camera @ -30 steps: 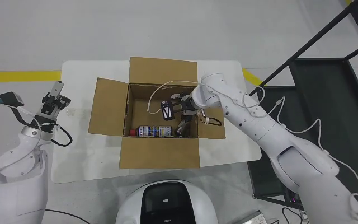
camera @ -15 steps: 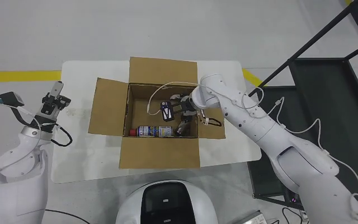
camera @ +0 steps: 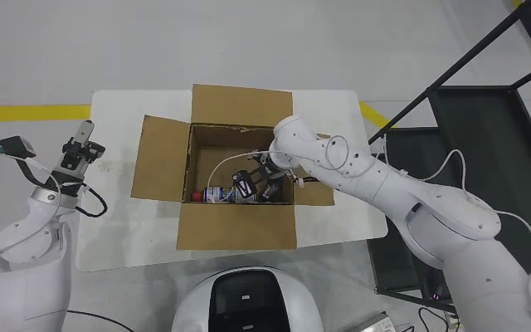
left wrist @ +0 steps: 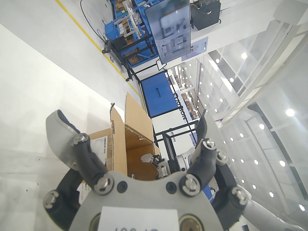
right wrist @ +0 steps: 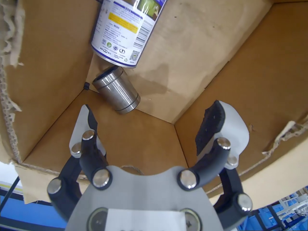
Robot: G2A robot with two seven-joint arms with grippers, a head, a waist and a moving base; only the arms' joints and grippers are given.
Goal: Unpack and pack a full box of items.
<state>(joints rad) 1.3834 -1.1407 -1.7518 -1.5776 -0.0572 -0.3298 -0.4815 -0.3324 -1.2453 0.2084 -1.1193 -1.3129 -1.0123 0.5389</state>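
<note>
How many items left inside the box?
2. A spray can lies along the box wall nearest the robot; a metal cylinder sits by its base, in the corner. The right arm covers part of the box floor, so more may be hidden.

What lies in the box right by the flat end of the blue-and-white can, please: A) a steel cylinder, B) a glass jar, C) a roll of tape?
A: the right wrist view shows a steel cylinder at the base of the can, ahead of the open right tool.
</note>
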